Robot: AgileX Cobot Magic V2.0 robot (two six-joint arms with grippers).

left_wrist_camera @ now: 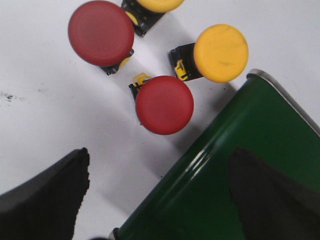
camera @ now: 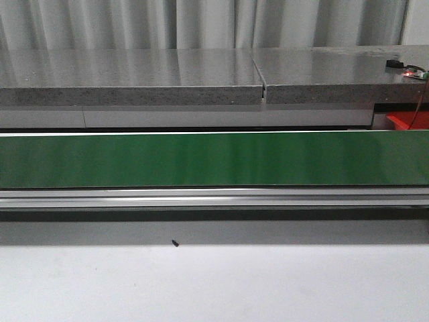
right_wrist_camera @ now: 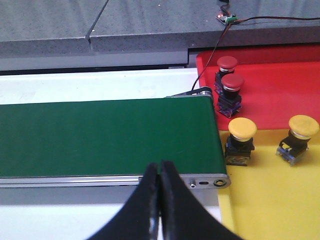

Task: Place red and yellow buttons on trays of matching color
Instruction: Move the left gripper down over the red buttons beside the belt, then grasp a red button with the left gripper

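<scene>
In the left wrist view, two red buttons (left_wrist_camera: 101,33) (left_wrist_camera: 164,105) and two yellow buttons (left_wrist_camera: 221,52) (left_wrist_camera: 160,4) lie on the white table beside the end of the green belt (left_wrist_camera: 250,165). My left gripper (left_wrist_camera: 160,195) hangs open above them, holding nothing, one finger over the table and the other over the belt. In the right wrist view, my right gripper (right_wrist_camera: 160,167) is shut and empty at the near edge of the belt (right_wrist_camera: 100,135). Two red buttons (right_wrist_camera: 227,63) (right_wrist_camera: 232,82) stand on the red tray (right_wrist_camera: 285,90). Two yellow buttons (right_wrist_camera: 242,129) (right_wrist_camera: 303,126) stand on the yellow tray (right_wrist_camera: 280,200).
The green conveyor belt (camera: 214,159) spans the front view, with a grey counter (camera: 134,74) behind it. A corner of the red tray (camera: 405,121) shows at the far right. A small circuit board with a wire (camera: 410,70) lies on the counter. Neither arm shows in the front view.
</scene>
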